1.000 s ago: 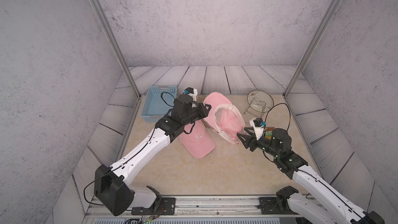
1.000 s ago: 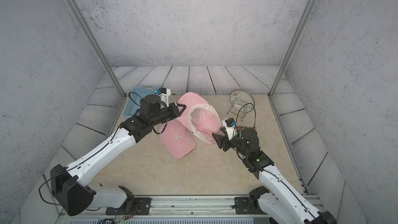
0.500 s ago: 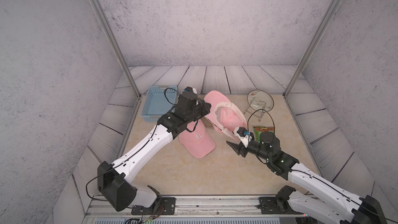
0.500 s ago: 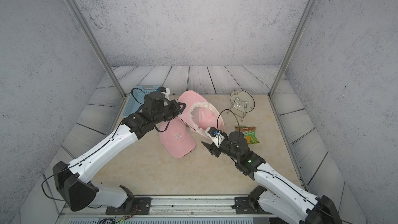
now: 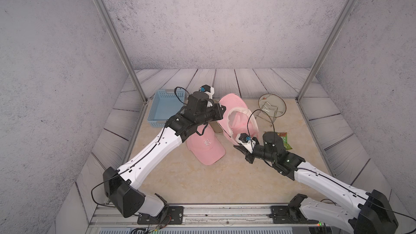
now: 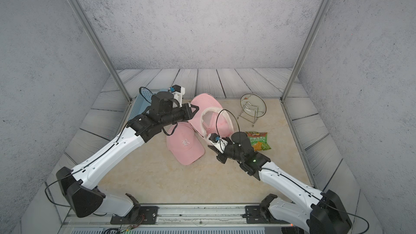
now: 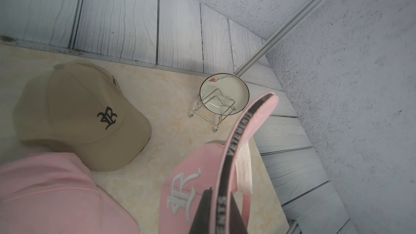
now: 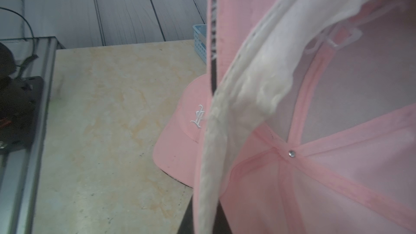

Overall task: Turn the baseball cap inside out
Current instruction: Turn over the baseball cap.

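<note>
A pink baseball cap [image 5: 242,123] [image 6: 217,123] hangs above the table between my two grippers, its open inside with the white sweatband turned up toward both top views. My left gripper [image 5: 221,111] [image 7: 220,195] is shut on the black-lettered edge of the brim [image 7: 245,129]. At the near side of the crown, my right gripper [image 5: 237,148] [image 8: 203,221] is shut on the rim and sweatband [image 8: 245,91]. The pink seams and the metal button [image 8: 292,153] at the crown's centre show in the right wrist view.
A second pink cap [image 5: 208,146] with a white logo lies on the table below the left arm. A beige cap [image 7: 78,113] lies behind it. A blue basket [image 5: 162,109] stands at the back left, a plate on a wire stand [image 5: 271,108] at the back right, and a snack packet [image 5: 284,140] beside the right arm.
My right arm has swung left, uncovering the snack packet, and its gripper has closed on the cap's rim. The left gripper still holds the brim and has barely moved.
</note>
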Controlling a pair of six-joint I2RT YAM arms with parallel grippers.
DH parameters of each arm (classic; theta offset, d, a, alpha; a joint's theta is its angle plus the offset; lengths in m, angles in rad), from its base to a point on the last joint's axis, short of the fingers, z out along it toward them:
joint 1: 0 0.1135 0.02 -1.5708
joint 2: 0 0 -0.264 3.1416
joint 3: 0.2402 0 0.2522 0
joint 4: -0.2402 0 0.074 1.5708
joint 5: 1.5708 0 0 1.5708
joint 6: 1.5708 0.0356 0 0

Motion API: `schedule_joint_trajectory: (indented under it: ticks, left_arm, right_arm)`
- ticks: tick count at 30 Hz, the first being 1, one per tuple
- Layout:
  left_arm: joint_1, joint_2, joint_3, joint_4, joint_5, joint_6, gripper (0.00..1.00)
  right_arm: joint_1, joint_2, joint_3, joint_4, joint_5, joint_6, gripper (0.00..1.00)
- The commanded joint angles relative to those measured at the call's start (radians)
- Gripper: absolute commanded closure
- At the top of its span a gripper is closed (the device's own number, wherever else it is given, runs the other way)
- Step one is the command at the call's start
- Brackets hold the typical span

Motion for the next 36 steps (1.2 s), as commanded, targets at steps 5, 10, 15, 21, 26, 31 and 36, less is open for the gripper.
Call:
schedule_joint_trajectory:
  ticks: [5, 10, 15, 21, 26, 31, 36]
  left_arm:
    - [-0.005, -0.024, 0.036, 0.027, 0.078, 0.381, 1.0]
    - [-0.005, -0.037, 0.02, 0.028, 0.147, 0.492, 1.0]
    - [-0.006, -0.06, -0.044, 0.077, 0.184, 0.49, 1.0]
    - [-0.006, -0.06, -0.071, 0.126, 0.244, 0.456, 1.0]
    - [-0.012, -0.063, -0.067, 0.08, 0.071, 0.522, 1.0]
    - [-0.043, -0.073, -0.128, 0.209, -0.152, 0.677, 1.0]
    - [-0.091, -0.057, -0.212, 0.451, -0.288, 0.882, 1.0]
  right_arm:
    - [0.003, 0.037, 0.062, -0.221, -0.221, 0.029, 0.93]
    - [0.003, -0.006, 0.055, -0.208, -0.189, 0.084, 0.72]
    - [0.002, -0.11, 0.038, -0.141, -0.087, 0.149, 0.46]
    - [0.003, -0.179, -0.001, -0.016, 0.079, 0.247, 0.44]
    - [0.003, -0.231, 0.044, -0.066, 0.259, 0.44, 0.43]
    - [0.003, -0.253, 0.145, -0.177, 0.24, 0.691, 0.41]
    - [0.003, -0.193, 0.282, -0.231, 0.164, 0.875, 0.41]
